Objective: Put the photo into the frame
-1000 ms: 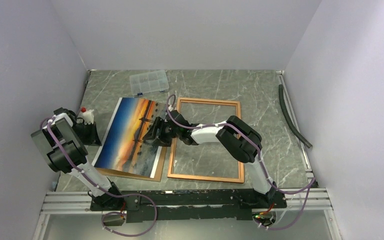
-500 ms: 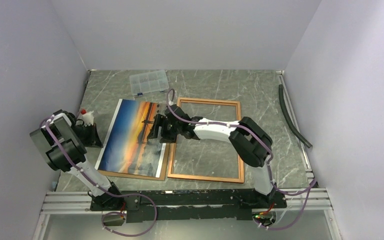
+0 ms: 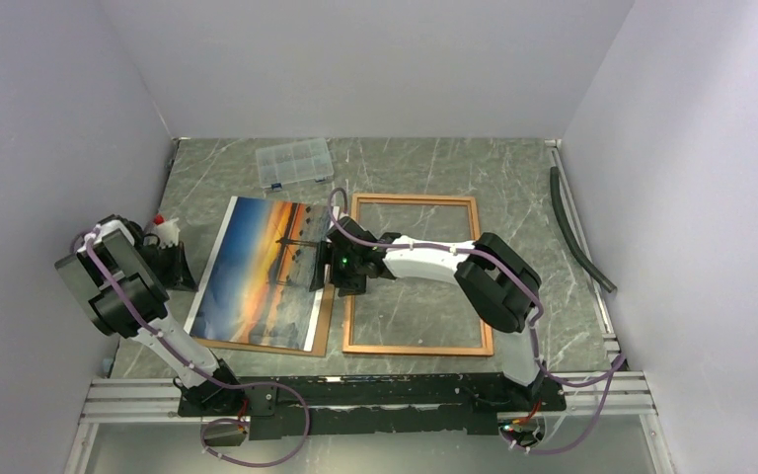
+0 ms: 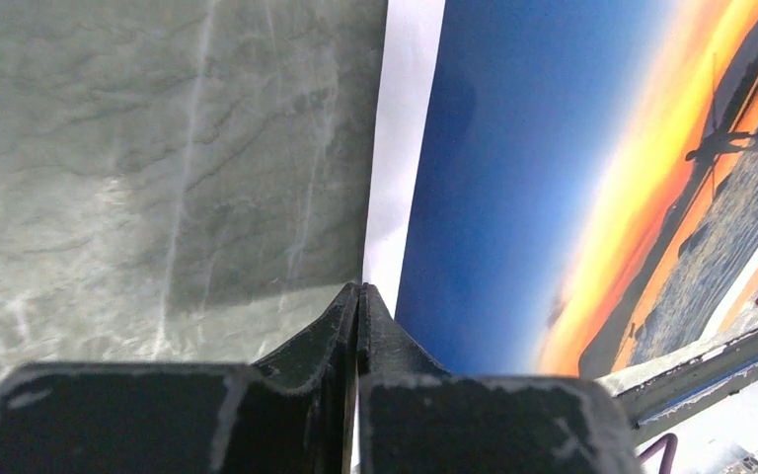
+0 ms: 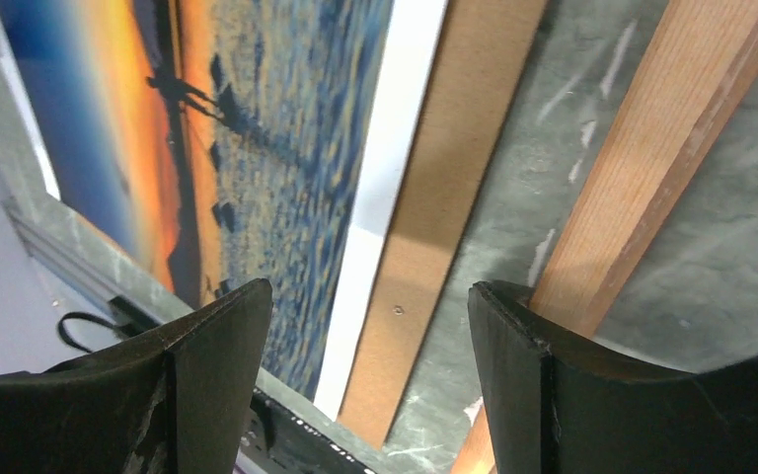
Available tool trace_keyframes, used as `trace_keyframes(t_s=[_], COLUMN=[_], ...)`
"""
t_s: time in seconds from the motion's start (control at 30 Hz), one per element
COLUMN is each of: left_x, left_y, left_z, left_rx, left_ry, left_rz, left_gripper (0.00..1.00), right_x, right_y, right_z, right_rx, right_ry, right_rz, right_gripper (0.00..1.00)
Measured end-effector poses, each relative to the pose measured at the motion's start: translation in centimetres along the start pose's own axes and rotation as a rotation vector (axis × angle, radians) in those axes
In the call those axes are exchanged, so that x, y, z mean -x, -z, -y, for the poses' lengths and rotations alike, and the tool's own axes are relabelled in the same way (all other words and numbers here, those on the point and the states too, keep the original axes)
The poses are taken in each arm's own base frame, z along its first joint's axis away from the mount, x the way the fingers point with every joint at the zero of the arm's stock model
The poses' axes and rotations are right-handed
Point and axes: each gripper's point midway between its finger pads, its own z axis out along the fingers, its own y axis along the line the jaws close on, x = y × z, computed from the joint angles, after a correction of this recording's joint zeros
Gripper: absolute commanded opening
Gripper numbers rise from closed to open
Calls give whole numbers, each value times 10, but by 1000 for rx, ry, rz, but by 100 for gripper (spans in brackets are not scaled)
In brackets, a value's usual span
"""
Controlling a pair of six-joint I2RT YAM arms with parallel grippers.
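The right end effector (image 5: 370, 296) is hanging with its jaws spread wide and gripping nothing. Over the last second it has widened and slid off the picture toward the frame (image 3: 415, 200). It is now straddling the strip just outside the frame's left rail, where the photo (image 3: 257, 267) is showing its white margin, the brown backing board (image 5: 444, 197) is peeking out beneath it, and a sliver of worktop (image 3: 513, 188) is separating board from wood. The frame's near end is sitting a little farther right than a second ago while its far left corner is holding its place. The photo is lying face up on the board, wholly outside the frame on its left side, with none of it over the opening. At the photo's edge farthest from the frame, the left end effector (image 4: 358, 296) is pressed together with its tips at the margin; whether paper is caught between them I cannot tell. The right arm is probably letting go to take a new grip, and the transfer into the frame is yet to begin.
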Motion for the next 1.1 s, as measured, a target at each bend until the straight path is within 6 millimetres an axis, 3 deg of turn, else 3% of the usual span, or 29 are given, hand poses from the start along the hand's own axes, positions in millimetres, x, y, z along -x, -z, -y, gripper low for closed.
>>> trace_keyframes(t_s=[0.2, 0.3, 0.5, 0.63, 1.1], left_x=[23, 32, 37, 33, 36], left_y=[21, 29, 27, 6, -11], left_z=[-7, -10, -20, -30, -10], left_rx=[20, 26, 51, 68, 91], left_ry=[-9, -10, 8, 31, -9], left_rz=[52, 80, 95, 69, 63], left_gripper=[28, 31, 30, 29, 22], right_x=[-2, -2, 3, 7, 15], right_y=[1, 1, -1, -4, -18], right_z=[15, 15, 9, 2, -14], right_rx=[-74, -73, -45, -15, 69], right_ry=[14, 14, 2, -19, -93], right_rz=[7, 8, 29, 47, 63], right_gripper=[78, 78, 78, 78, 78])
